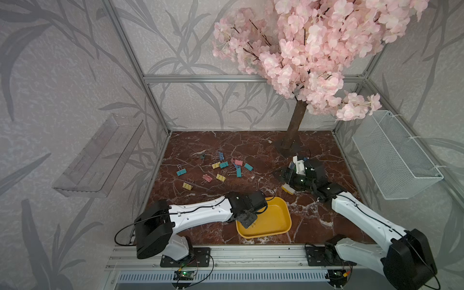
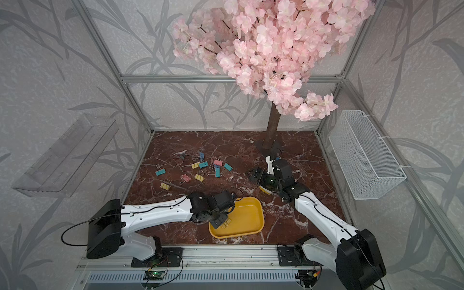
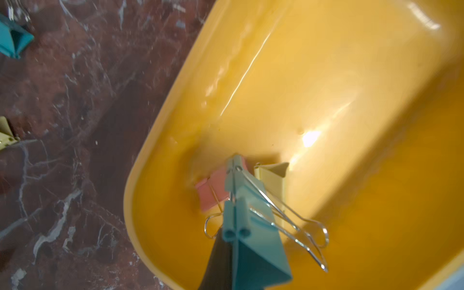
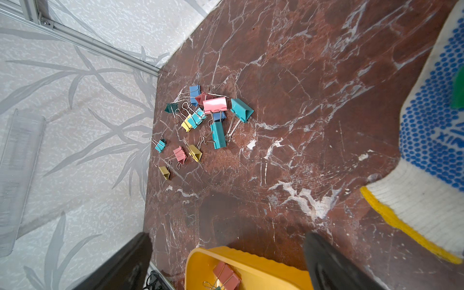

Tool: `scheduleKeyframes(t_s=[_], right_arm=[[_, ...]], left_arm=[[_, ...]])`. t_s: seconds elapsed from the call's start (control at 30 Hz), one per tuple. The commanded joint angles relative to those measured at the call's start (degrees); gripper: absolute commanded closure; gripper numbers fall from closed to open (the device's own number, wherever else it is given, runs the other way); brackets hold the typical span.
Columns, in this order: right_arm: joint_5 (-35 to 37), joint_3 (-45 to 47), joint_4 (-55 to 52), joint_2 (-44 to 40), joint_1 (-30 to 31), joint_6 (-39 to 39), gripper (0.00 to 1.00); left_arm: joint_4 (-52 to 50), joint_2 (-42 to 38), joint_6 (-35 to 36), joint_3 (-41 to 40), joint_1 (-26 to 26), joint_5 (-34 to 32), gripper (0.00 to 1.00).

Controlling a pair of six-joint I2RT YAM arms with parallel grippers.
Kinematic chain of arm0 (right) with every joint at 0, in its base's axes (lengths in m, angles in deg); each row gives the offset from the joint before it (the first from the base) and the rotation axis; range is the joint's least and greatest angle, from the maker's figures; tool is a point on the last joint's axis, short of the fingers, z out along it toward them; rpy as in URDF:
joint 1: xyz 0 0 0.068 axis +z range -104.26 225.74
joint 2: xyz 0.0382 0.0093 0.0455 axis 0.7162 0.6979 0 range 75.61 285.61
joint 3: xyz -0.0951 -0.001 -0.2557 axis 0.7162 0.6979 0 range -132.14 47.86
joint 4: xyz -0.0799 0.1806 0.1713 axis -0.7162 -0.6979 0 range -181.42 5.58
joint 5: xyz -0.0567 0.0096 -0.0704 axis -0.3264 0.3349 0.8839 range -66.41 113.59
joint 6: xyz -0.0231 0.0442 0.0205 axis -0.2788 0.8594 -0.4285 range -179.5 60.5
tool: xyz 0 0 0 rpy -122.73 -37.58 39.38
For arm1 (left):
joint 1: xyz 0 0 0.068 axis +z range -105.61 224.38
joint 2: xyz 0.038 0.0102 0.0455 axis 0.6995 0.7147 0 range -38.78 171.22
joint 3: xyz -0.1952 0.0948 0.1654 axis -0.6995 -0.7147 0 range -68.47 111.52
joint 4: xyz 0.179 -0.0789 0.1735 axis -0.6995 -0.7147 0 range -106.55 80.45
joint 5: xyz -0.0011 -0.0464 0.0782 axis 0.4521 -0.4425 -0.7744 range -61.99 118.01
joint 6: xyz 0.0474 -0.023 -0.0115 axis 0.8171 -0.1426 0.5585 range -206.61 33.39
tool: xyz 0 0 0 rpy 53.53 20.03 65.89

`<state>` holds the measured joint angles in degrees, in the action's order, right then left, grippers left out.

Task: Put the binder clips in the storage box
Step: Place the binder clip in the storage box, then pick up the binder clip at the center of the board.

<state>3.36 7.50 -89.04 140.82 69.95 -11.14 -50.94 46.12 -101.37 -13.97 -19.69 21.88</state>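
The storage box (image 1: 276, 216) (image 2: 248, 213) is a shallow yellow tray near the table's front edge. My left gripper (image 1: 247, 221) (image 2: 221, 222) hangs over its left end, shut on a teal binder clip (image 3: 251, 213) whose wire handles stick out sideways. Below it, a pink clip (image 3: 213, 190) (image 4: 226, 275) and a pale yellow clip (image 3: 271, 175) lie inside the tray (image 3: 313, 88). Several more binder clips (image 1: 221, 165) (image 2: 203, 165) (image 4: 216, 118) lie scattered on the marble behind the tray. My right gripper (image 1: 283, 173) (image 2: 253, 173) (image 4: 226, 263) stands open and empty at the right, above the table.
A white work glove with blue dots (image 4: 431, 140) (image 1: 298, 163) lies under the right arm. A blossom tree trunk (image 1: 296, 125) stands at the back right. A wire-mesh basket (image 1: 394, 155) hangs on the right wall and a clear shelf (image 1: 100, 155) on the left wall.
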Motion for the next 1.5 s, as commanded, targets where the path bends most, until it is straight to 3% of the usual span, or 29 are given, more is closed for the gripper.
scheduleKeyframes(t_s=[0.0,0.23,0.47,0.7,0.83,0.97,1.17,1.33,1.47], right_arm=[[-0.3,-0.1,-0.5,-0.6,-0.1,-0.6,0.02],[-0.5,-0.8,-1.5,-0.4,-0.1,-1.1,0.02],[-0.6,-2.0,-1.9,0.1,-0.1,-1.6,0.02],[-0.4,-2.5,-2.0,0.0,0.0,-1.6,0.02],[-0.9,-2.8,-1.8,0.4,-0.1,-1.4,0.02],[-1.0,-2.8,-1.7,0.3,0.1,-1.3,0.02],[-0.2,-1.7,-1.5,-1.0,0.5,-0.8,0.02],[-0.3,-1.6,-1.3,-0.5,0.8,-0.6,0.02],[-0.4,-1.6,-0.9,-0.3,0.8,-0.3,0.02]], left_arm=[[3.8,1.0,-1.4,-1.3,0.2,-1.6,1.0],[6.4,2.1,-3.9,-2.2,0.9,-3.7,0.73],[6.1,-4.5,-6.4,0.4,3.8,-6.4,0.71],[9.5,-13.3,-9.2,3.6,18.3,-10.8,0.66],[5.2,-6.2,-11.3,9.6,25.6,-19.7,0.66],[1.5,5.6,-11.1,16.2,27.9,-27.3,0.62],[-0.6,20.2,-11.2,23.7,29.5,-28.2,0.45],[1.5,26.3,-11.1,25.7,29.7,-29.4,0.4],[1.2,30.0,-11.8,26.6,29.9,-32.1,0.42]])
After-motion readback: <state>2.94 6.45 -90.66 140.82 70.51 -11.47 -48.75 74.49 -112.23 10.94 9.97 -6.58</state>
